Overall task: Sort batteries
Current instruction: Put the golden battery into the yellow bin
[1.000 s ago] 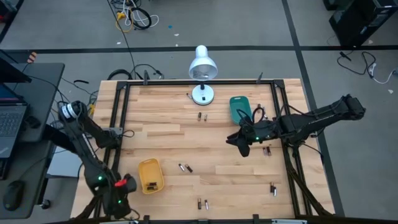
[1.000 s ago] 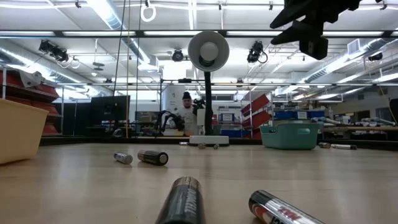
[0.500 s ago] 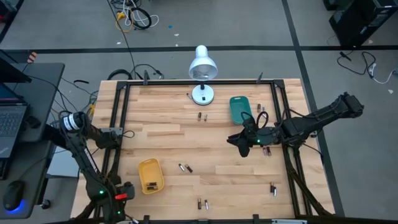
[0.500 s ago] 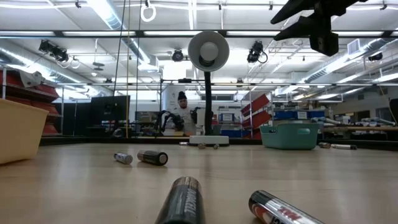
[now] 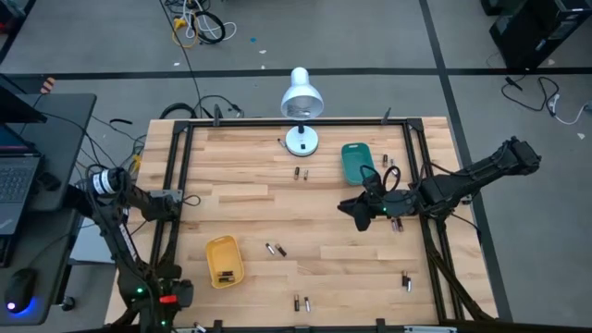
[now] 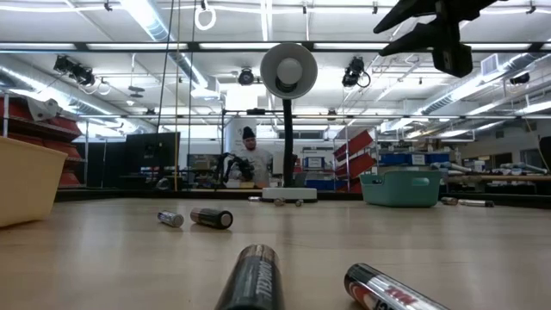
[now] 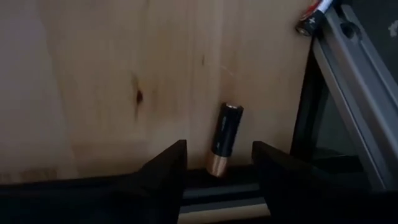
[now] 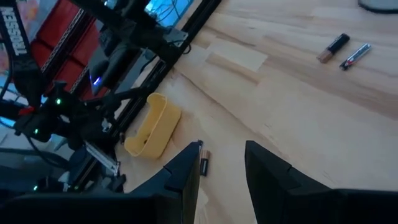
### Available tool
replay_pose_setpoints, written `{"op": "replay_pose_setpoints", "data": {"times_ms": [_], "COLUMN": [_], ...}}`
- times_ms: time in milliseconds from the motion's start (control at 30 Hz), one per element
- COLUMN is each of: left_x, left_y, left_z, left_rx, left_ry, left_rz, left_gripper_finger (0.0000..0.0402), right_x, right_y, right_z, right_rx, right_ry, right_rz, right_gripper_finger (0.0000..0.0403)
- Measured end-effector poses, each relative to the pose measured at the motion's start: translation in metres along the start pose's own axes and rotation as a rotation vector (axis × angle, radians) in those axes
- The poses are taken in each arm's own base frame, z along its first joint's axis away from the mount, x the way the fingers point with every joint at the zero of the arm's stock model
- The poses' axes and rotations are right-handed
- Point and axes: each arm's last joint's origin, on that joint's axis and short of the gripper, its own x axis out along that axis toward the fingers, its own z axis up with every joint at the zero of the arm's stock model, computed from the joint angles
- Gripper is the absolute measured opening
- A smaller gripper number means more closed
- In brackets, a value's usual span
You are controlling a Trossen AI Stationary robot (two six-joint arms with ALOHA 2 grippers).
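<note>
Metal cell point(image 7: 224, 138): small, smooth, hard — rolls readily
Hold: mid-barrel, across its width
My left claw point(image 7: 214, 163): spread, empty — straddling the cell
Right claw point(image 8: 217, 159): parted, empty

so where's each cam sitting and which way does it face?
High: overhead, straight down on the table; both arms, left gripper at the near-left corner, right gripper over the right half.
Low: at tabletop height, level across to the lamp; right gripper overhead.
Left wrist: down on wood, one battery between its open gripper.
Right wrist: slanting across the table to the left arm; open gripper in front.
Shared: yellow tray in high, low and right wrist.
</note>
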Motion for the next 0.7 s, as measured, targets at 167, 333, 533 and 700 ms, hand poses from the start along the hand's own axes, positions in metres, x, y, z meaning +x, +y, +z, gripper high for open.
{"op": "replay_pose_setpoints", "data": {"times_ms": [167,333,533,700], "left_x": [0.004,0.020,0.032,0.036], "left_y": [-0.001,-0.003,-0.006,-0.005], "left_z": [-0.001,0.001,0.003,0.004], "left_rx": [0.023,0.008,-0.009,-0.016], "left_ry": [-0.024,-0.016,-0.023,-0.029], "left_rz": [0.017,0.045,0.058,0.073], "left_gripper_finger": [0.0222,0.0223,0.0210,0.0164], "right_x": [-0.001,-0.001,0.000,0.000], "right_y": [0.001,0.000,0.000,0.000], "right_z": [-0.001,-0.001,0.000,0.002], "right_rx": [0.009,0.011,0.019,0.027], "right_ry": [-0.014,-0.020,-0.022,-0.031], "right_rz": [-0.005,-0.007,-0.009,-0.010], "right_gripper_finger": [0.0115,0.0115,0.0115,0.0115]}}
